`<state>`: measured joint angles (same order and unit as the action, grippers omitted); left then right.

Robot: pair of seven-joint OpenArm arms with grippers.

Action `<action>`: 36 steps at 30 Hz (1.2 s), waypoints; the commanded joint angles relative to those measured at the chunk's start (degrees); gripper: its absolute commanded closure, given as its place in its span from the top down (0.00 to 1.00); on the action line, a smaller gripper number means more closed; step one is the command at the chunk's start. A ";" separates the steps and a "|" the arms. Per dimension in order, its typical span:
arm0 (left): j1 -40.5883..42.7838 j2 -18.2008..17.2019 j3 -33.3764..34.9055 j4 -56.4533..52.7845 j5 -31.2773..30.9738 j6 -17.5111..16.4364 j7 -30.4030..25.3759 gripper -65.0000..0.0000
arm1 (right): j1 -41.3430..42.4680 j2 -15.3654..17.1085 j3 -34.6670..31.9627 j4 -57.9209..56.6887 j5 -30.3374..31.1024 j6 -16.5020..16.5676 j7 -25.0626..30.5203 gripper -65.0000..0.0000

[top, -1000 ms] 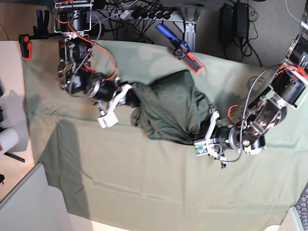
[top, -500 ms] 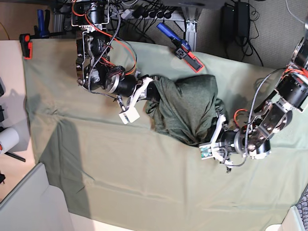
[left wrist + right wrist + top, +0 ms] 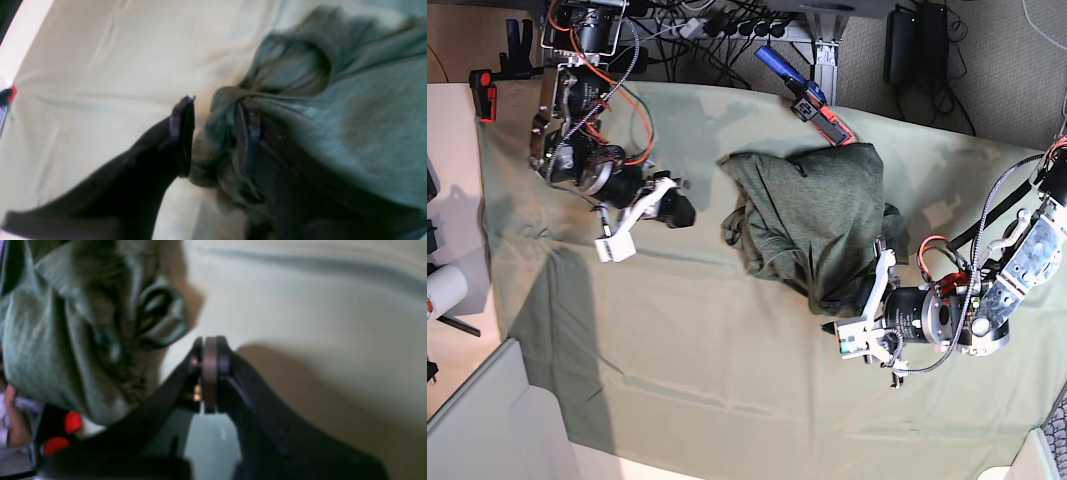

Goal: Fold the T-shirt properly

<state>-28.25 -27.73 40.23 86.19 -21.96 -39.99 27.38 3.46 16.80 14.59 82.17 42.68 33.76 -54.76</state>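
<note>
the large pale sage-green cloth sheet [image 3: 727, 380] covered the whole table, wrinkled, with a long dark shadow across its near left part. a white roll [image 3: 442, 290] stood off the sheet's left edge.

nearest the camera on the base view's right, the left gripper [image 3: 842, 322] lay low at the near right corner of the dark heathered olive-green knit t-shirt [image 3: 812, 215]. in the left wrist view its black fingers [image 3: 181, 133] were spread apart, and a bunched fold of the shirt sat between them, touching the inner one; whether the fabric was pinched could not be told from the blurred picture.

the shirt lay crumpled in a rough heap at the middle of the sheet, its far edge close to the blue and red clamp [image 3: 812, 105] at the table's back rim.

farther back on the base view's left, the right gripper [image 3: 677, 210] hung over bare sheet, just beside the shirt's left edge and apart from it. the right wrist view showed its two tips pressed together with nothing between them. a second red clamp [image 3: 482, 95] sat at the far left corner, and black cables and power strips [image 3: 727, 25] ran behind the table.

compared with half a second before, the right gripper had let go of the shirt and pulled back to the left, the shirt had dropped flatter, and the left gripper's fingers had opened wider.
</note>
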 commanded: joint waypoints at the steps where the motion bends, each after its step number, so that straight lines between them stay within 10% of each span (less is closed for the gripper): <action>1: -1.38 -0.94 -0.81 1.86 -2.12 -0.01 -0.07 0.37 | 0.92 1.51 1.31 1.03 1.97 0.76 1.14 0.00; 20: 21.14 -1.05 -33.09 18.99 -17.25 -0.01 14.91 0.25 | -0.20 10.93 9.94 1.11 7.52 0.76 -2.78 0.00; 24: 30.12 -1.05 -41.44 24.63 -20.72 -0.01 20.17 0.10 | -2.80 11.13 10.32 2.40 7.87 0.79 -3.19 0.00; 36: 56.54 -1.03 -62.20 32.72 -28.30 -0.01 21.81 0.06 | -19.08 11.10 10.69 13.05 7.91 0.76 -3.37 0.00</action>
<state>28.16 -27.94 -21.61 117.99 -49.32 -39.72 49.71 -15.73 26.83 24.73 94.37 49.52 33.91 -58.67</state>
